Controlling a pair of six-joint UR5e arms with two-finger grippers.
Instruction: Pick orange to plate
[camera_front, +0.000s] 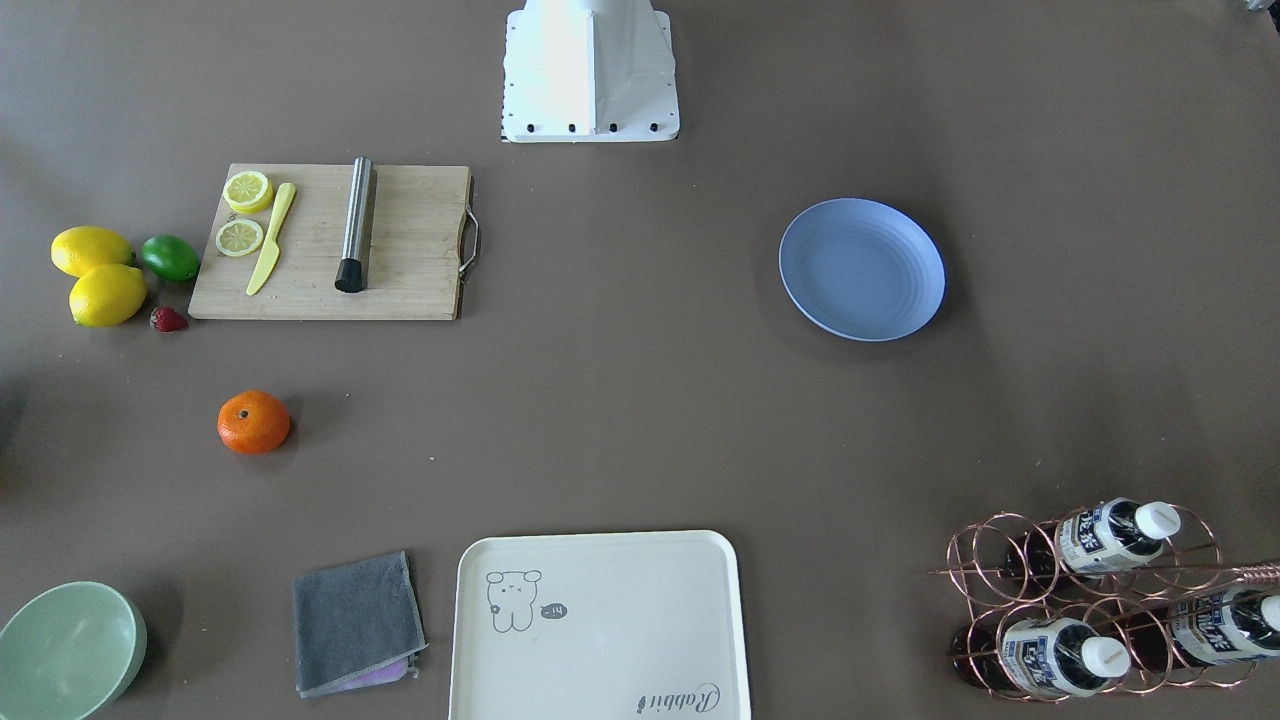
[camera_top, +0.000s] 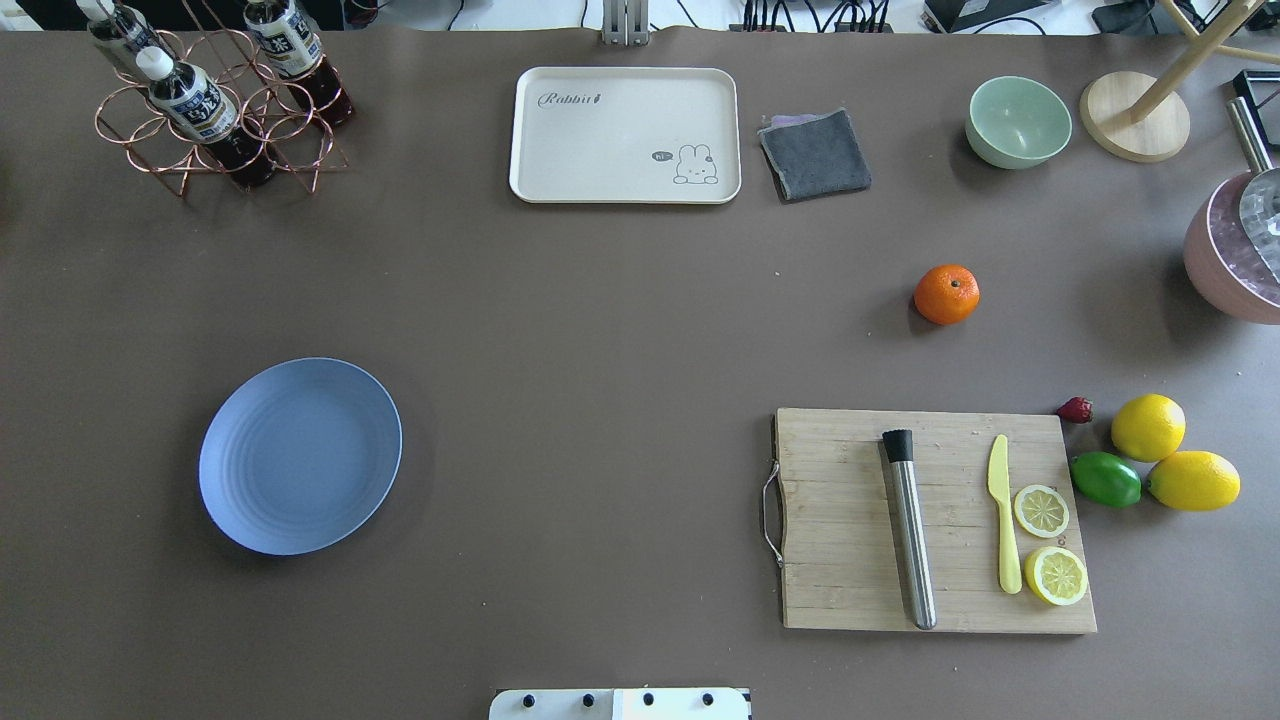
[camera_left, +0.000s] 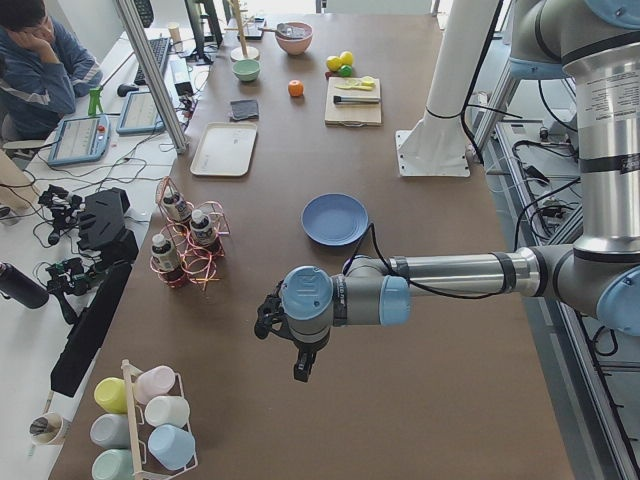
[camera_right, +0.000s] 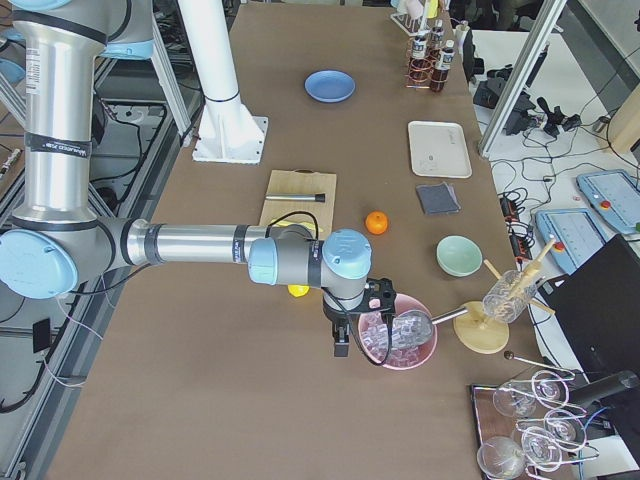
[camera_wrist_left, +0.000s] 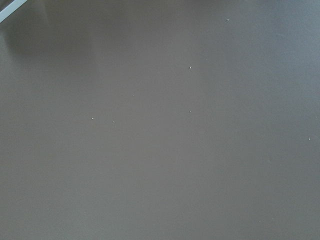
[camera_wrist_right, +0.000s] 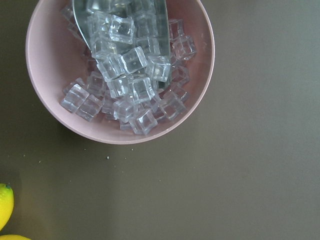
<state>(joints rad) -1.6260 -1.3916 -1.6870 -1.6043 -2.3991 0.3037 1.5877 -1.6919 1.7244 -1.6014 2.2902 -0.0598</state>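
Robot base (camera_top: 620, 703): white, at the near edge of the brown table (camera_top: 600, 340).
Left hand (camera_left: 299, 362): hangs over bare table toward the robot's left end, with the plate between it and the base post. It appears only in the side view, so I cannot tell whether its fingers are apart or together. Its wrist camera shows plain brown table.
Right hand (camera_right: 340, 340): hangs toward the robot's right end, just beside the pink bowl (camera_wrist_right: 197, 70). It also appears only in a side view, so I cannot tell if it is apart or together. Its wrist camera looks down on the bowl, which is full of ice cubes (camera_wrist_right: 132, 60).
Cutting board (camera_top: 850, 520): wooden, on the robot's right and near the base. It carries a steel rod (camera_top: 910, 530), a yellow knife (camera_top: 1003, 525) and two lemon slices (camera_top: 1041, 510).
Beside the board: a lime (camera_top: 1105, 479) touching two whole lemons (camera_top: 1148, 427), with a strawberry (camera_top: 1075, 409) at the board's far corner.
Plate (camera_top: 300, 455): light blue and ridged, on the robot's left, about level with the board.
Orange (camera_top: 946, 294): sits on bare table on the robot's right, beyond the board's far edge. It is touching nothing and well apart from the plate.
Far row: a copper rack of bottles (camera_top: 215, 130) on the left, a cream tray (camera_top: 625, 150) in the middle, then a grey cloth (camera_top: 815, 153) and a green bowl (camera_top: 1018, 122).
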